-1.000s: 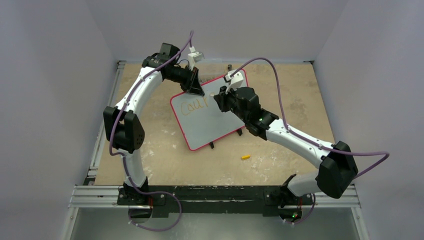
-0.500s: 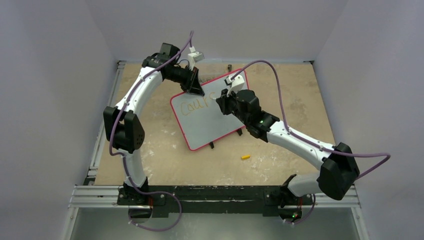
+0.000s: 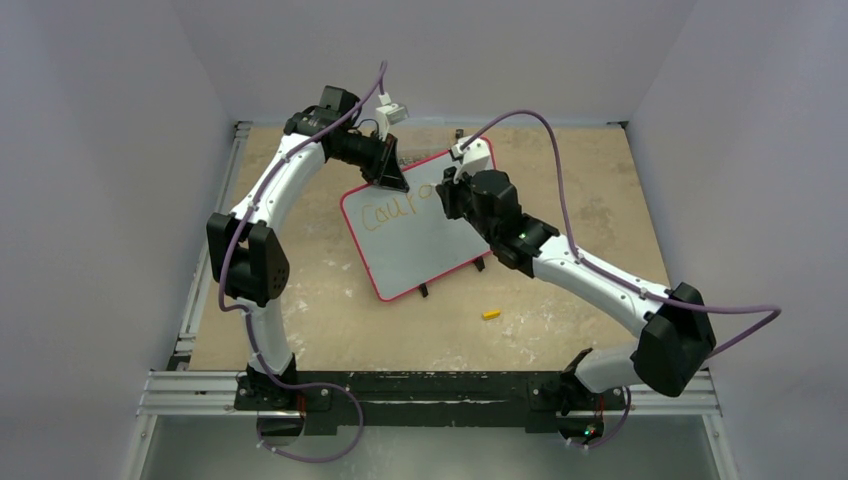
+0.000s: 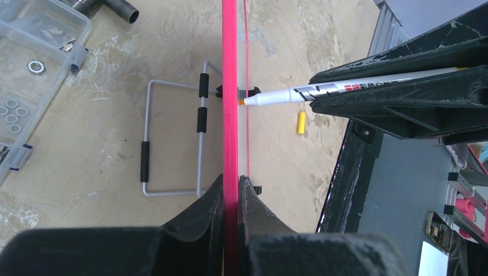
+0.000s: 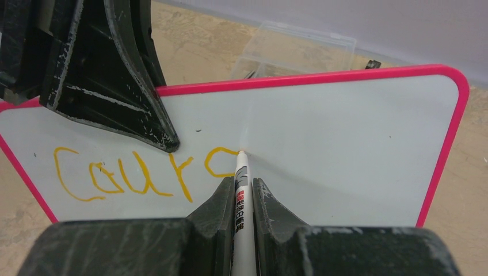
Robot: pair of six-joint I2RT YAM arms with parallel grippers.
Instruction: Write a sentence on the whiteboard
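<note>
Just changed: the sentence [image 5: 144, 178] read "cour" a second ago; now the marker [image 5: 241, 169] has curled an open loop after the "r", the start of a fifth letter, and the right arm has edged toward the far side of the board.
Meaning for task: writing looks early. One word is unfinished, and the rest of the face is blank.
Right end effector [image 5: 240, 187]: narrow, pinching the marker barrel, tip touching the board at the loop's right end.
Left end effector [image 4: 231, 192]: clamped tight on the whiteboard's pink rim, just beside the "r".
Whiteboard [image 3: 415, 250]: mid-bench, between the two arms, skewed to the bench [image 3: 300, 320] edges, with the lettering along its far side.
Around: a yellow cap [image 3: 491, 314] lies near the board's near corner, a wire stand [image 4: 172, 144] sits behind the board, and a clear parts box [image 4: 29, 75] lies beyond it.
In the way: probably nothing ahead of the tip. The left fingers [image 5: 109, 75] overhang the written letters, not the blank area.
</note>
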